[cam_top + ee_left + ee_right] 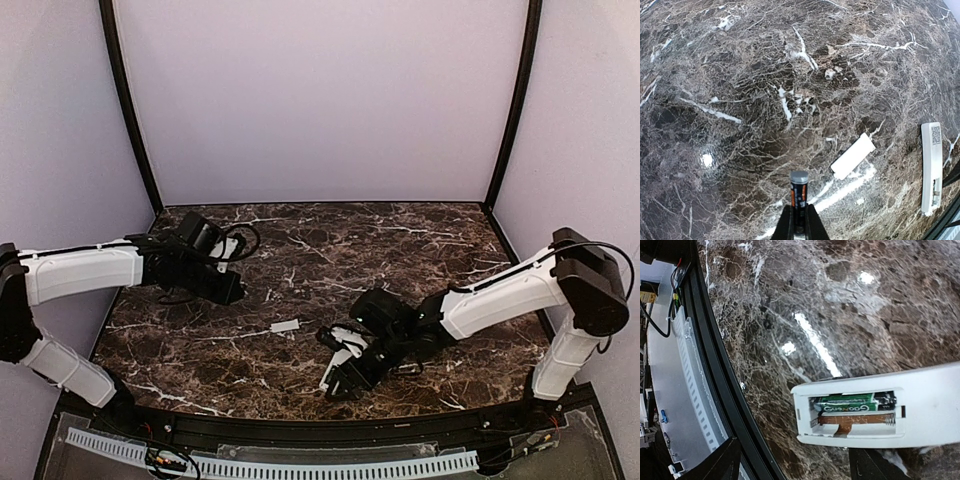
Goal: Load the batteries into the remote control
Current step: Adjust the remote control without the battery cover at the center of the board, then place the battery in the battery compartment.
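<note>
Left end effector (799,221) clenched on a battery (799,192), tip outward, ready for insertion, I judge. Right end effector (795,452) spread over the remote (925,410), frame's lower right, vacant slot (855,426) exposed.

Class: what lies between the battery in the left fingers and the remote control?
A flat white panel lies between battery and remote control, seen in the left wrist view.

The remote control (925,405) shows its open compartment (860,429) with one green battery (847,403) seated, marble table (840,300) behind.
</note>
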Tool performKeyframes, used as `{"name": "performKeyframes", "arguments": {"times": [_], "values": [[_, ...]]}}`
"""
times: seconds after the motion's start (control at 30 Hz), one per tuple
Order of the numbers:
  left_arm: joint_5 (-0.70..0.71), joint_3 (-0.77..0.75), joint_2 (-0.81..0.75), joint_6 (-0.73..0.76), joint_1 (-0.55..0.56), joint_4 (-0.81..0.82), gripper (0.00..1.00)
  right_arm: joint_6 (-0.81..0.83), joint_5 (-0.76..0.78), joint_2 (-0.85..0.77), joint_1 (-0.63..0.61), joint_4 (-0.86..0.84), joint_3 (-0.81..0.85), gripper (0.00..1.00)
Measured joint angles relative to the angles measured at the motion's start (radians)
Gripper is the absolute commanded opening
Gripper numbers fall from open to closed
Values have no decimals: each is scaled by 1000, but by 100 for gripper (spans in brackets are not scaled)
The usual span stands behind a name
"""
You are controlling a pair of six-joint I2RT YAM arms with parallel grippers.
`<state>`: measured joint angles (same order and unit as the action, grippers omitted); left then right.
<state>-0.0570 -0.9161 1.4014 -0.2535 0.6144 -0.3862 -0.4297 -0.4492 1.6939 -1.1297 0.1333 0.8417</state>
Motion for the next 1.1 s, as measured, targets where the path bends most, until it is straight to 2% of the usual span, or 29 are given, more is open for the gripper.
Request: {"name": "performKeyframes", "arguments": {"times": [0.37,0.57,0.73,0.83,0.97,1.1], "values": [[-49,37,-76,-13,58,-9,0,-6,-11,75,-12,-27,77,74],[-68,36,-61,22,157,-13,0,-11,0,-14,3,-6,45,74],[-71,19,-32,45,232,-39,0,-17,-3,-276,101,3,-14,75],[-74,-13,-7,47,281,-49,1,-13,2,-374,200,15,-43,74],[-73,-78,60,40,364,-70,1,3,27,-358,305,54,-93,74],[-61,-142,149,20,451,-89,1,10,50,-292,333,91,-128,74]]}}
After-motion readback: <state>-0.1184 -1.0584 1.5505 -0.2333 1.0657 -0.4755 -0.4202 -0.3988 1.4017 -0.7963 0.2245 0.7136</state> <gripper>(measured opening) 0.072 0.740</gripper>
